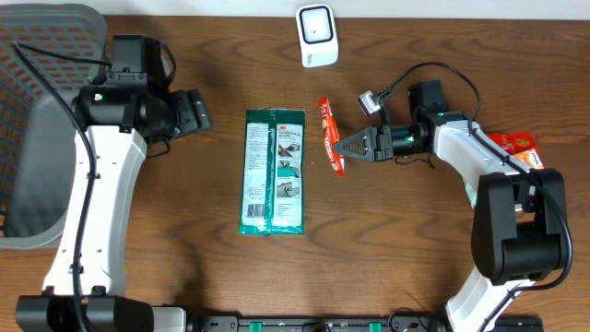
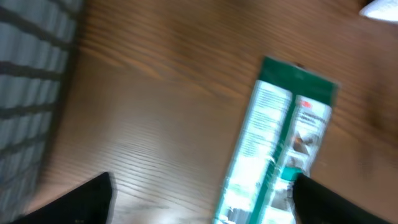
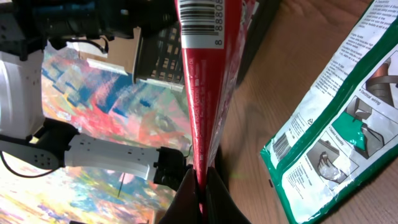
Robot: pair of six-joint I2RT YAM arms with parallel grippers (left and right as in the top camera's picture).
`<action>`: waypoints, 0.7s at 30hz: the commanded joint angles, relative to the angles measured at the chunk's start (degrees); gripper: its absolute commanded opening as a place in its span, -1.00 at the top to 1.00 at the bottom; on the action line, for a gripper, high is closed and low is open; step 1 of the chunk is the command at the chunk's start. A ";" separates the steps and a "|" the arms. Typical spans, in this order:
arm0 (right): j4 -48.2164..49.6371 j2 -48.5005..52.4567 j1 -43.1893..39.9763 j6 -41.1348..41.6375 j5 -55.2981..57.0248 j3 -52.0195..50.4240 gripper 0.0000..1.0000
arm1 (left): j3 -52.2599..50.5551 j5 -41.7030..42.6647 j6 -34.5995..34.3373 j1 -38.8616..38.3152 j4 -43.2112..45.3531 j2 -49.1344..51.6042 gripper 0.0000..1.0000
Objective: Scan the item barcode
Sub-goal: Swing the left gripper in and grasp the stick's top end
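Overhead shows right hand (image 1: 345,145) pinching red packet (image 1: 328,122) beside green package (image 1: 274,171).

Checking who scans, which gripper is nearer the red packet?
Right. The right gripper is shut on the red packet; the left gripper hangs open beyond the green package.

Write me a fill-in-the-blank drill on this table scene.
The right claw is shut on the ___ packet. The left claw is ___, holding nothing. The green pack lies between the packet and the ___ claw.
Missing: red; open; left.
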 commanded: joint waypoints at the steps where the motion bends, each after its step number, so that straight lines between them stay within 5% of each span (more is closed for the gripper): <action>1: -0.68 -1.42 -1.01 -1.40 -2.54 -0.31 0.98 | 0.52 22.08 0.50 -0.07 0.13 -0.33 -0.94; 5: -1.27 -2.14 -1.53 -0.42 -2.54 -0.26 0.98 | 0.52 45.97 5.35 -3.61 4.83 -0.33 -0.94; 21: -0.22 -24.90 -1.90 3.10 -2.49 0.17 0.98 | 0.52 50.21 5.07 -19.63 26.21 -0.33 -0.94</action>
